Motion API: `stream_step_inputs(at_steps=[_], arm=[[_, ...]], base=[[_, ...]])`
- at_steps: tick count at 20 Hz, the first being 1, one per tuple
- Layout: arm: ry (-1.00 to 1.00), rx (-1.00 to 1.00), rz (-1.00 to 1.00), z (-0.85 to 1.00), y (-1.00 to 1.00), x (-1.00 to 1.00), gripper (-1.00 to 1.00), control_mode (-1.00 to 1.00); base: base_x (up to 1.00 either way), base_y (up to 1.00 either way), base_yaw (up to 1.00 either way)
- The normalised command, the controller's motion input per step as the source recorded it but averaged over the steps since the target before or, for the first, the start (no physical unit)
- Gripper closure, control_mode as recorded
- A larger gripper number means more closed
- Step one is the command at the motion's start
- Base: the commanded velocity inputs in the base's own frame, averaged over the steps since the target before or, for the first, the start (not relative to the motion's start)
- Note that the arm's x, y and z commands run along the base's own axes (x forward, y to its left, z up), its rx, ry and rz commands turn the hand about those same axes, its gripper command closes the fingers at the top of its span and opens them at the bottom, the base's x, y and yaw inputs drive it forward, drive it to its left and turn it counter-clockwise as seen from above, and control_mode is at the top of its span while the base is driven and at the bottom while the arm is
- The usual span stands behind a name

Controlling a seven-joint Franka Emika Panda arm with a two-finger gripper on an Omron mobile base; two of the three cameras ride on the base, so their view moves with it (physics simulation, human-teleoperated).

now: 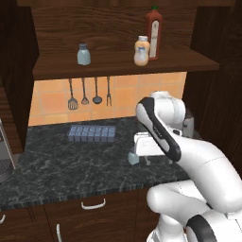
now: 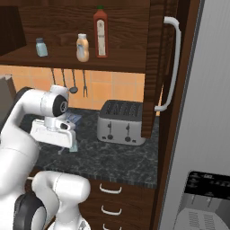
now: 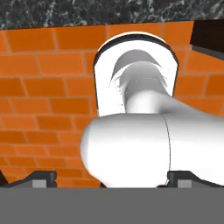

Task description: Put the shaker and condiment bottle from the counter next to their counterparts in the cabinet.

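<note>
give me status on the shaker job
Jaws open, empty. Condiment bottle already on cabinet shelf by red bottle. Second shaker on counter beside the hand.

Glossy white rounded arm segments with dark joint bands.

Orange bottle stands shelved; shaker (seemingly upright) on counter.

Cabinet shelf carries shaker, orange condiment bottle and tall red bottle; toaster on bench.
</note>
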Motion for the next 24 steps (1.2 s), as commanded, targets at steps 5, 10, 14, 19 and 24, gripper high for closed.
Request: stream_step_inputs(at_steps=[5, 10, 14, 19, 24], arm=[[0.03, -0.02, -0.01, -0.35, 0.00, 0.53, -1.00, -1.00], [-0.05, -0.02, -0.09, -0.06, 0.00, 1.00, -1.00, -1.00], [-0.07, 0.00, -0.10, -0.04, 0.06, 0.87, -1.00, -1.00], [-0.02, -0.06, 0.00, -0.29, 0.10, 0.35, -1.00, -1.00], [-0.06, -0.10, -0.03, -0.44, 0.02, 0.78, -1.00, -1.00]], base=[[0.00, 0.00, 0.00], [0.00, 0.00, 0.00], [0.00, 0.00, 0.00], [0.00, 0.00, 0.00], [0.00, 0.00, 0.00]])
